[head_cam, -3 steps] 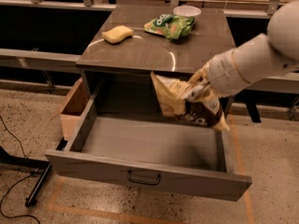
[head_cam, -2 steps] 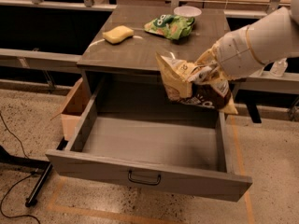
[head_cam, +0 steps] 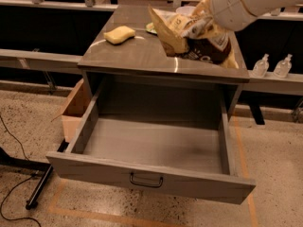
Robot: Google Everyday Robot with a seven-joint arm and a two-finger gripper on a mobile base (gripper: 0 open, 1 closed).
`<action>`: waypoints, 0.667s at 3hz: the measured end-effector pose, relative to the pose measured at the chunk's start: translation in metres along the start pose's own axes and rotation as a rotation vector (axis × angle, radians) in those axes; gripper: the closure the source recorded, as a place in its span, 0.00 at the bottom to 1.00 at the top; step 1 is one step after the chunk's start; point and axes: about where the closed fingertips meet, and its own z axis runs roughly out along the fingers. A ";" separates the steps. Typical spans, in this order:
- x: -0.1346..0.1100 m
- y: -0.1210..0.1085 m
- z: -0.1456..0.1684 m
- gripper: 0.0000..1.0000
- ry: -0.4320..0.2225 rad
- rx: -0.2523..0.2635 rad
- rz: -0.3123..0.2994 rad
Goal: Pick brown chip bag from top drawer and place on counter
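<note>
The brown chip bag (head_cam: 182, 39), brown and white with a pale yellow end, hangs crumpled just above the right half of the counter (head_cam: 128, 56). My gripper (head_cam: 202, 21) is shut on the bag's upper part, at the end of the white arm coming in from the top right. The top drawer (head_cam: 151, 148) is pulled fully out below the counter, its inside bare, with the dark handle (head_cam: 146, 179) on its front panel.
A yellow sponge (head_cam: 119, 34) lies on the counter's left part. A sliver of the green chip bag (head_cam: 150, 29) shows behind the brown bag. A cardboard box (head_cam: 75, 110) stands left of the drawer. Two clear bottles (head_cam: 272, 65) sit on the ledge at right.
The arm has lifted the brown chip bag up out of the drawer space and back over the counter's right side. The drawer stays open.
</note>
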 end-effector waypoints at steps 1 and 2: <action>0.017 -0.042 0.026 1.00 0.052 0.059 -0.044; 0.032 -0.068 0.066 1.00 0.075 0.080 -0.059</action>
